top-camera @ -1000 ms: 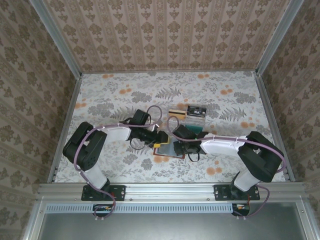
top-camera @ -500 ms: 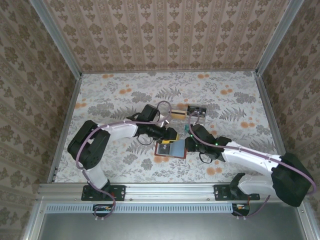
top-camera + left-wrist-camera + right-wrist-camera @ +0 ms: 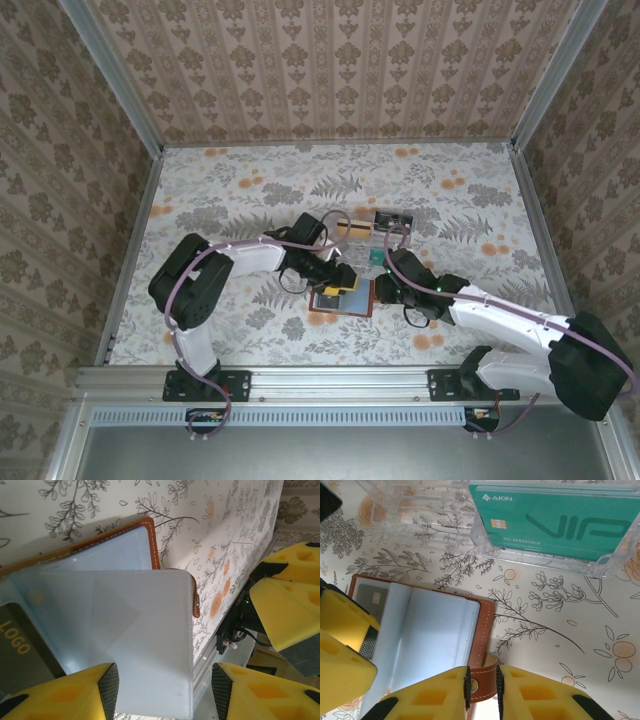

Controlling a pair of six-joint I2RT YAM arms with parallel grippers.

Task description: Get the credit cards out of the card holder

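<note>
Nearest to us, the right pincer (image 3: 483, 675) hovers, slightly open, by the brown clasp strap (image 3: 481, 681) at the right edge of the wallet (image 3: 445, 630). The wallet lies open on the flowered worktop (image 3: 545, 620), between the two arms, showing its light blue-grey lining. At its left side we see the left pincer (image 3: 162, 680) spread, its yellow fingers (image 3: 60, 697) standing on either side of a pale sleeve page (image 3: 140, 645) that is lifted from the wallet. We cannot tell whether they touch it. A dark card (image 3: 20, 650) with yellow lettering sits in the sleeve beneath that page. Just beyond the wallet lies a clear plastic tray (image 3: 420, 505), and a green card (image 3: 555, 522) rests in its right compartment.
</note>
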